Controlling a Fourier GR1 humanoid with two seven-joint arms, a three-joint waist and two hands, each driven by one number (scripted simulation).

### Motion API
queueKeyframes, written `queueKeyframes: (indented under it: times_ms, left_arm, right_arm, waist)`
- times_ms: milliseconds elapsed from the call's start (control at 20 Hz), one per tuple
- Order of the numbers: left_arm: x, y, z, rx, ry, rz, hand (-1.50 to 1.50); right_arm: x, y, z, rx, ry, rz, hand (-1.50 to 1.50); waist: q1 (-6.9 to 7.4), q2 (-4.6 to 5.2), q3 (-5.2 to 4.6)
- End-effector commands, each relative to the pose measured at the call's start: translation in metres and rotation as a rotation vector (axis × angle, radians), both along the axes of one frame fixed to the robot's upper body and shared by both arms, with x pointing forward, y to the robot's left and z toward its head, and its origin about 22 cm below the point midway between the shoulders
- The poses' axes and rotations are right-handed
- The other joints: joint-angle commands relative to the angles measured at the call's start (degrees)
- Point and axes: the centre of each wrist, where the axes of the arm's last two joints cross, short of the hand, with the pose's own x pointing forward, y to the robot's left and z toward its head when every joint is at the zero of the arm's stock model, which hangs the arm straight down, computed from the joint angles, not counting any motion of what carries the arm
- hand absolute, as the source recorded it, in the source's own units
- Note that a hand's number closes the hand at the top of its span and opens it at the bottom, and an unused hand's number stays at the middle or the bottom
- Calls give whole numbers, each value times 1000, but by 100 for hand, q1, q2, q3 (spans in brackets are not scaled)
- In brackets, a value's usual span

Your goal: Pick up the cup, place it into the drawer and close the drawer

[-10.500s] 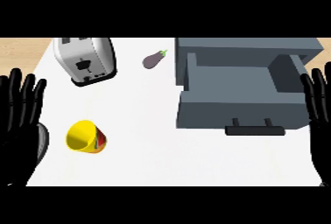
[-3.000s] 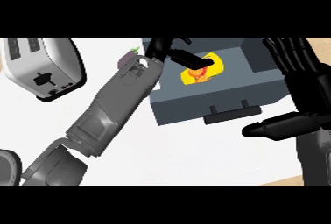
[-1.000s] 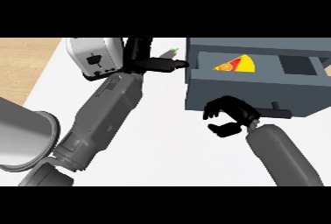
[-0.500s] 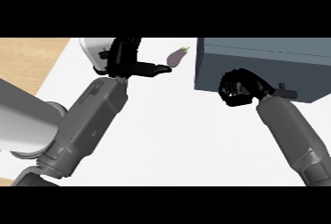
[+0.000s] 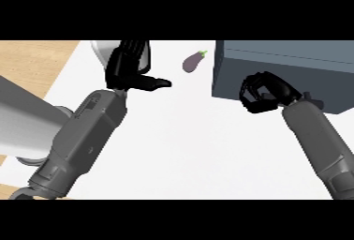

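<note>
Drawer point(image 5: 276, 61) had slid in since a much earlier view, cup unseen, presumably inside. Right hand point(image 5: 266, 91), fingers clenched, pressed its front; left hand point(image 5: 131, 70) hung released by the toaster point(image 5: 102, 48). Off-centre pushing could leave it ajar.

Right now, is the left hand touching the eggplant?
Apart. The head view shows a strip of white counter between the left hand and the eggplant; the outstretched thumb stops short of it.

The eggplant point(image 5: 194, 61) is purple with a green stem, the counter point(image 5: 194, 140) white, the drawer point(image 5: 276, 65) slate-grey.
</note>
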Motion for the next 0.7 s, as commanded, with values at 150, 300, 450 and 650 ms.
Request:
queueKeyframes:
  times_ms: [150,300,450,650]
  left_arm:
    - [-3,6,-1,-15,2,-33,-150]
    - [-3,13,-2,-3,10,-40,-150]
    - [-6,12,-5,-18,4,-45,-150]
    - [-7,9,-5,-26,6,-64,-150]
  right_arm:
    - [32,-35,87,-28,-161,-170,150]
    - [31,-46,101,10,-160,-165,150]
    - [29,-53,104,22,-153,-157,150]
    - [28,-48,100,53,-135,-140,150]
  waist:
    - [286,127,-23]
    - [324,125,-25]
    - [316,128,-27]
    - [367,163,-22]
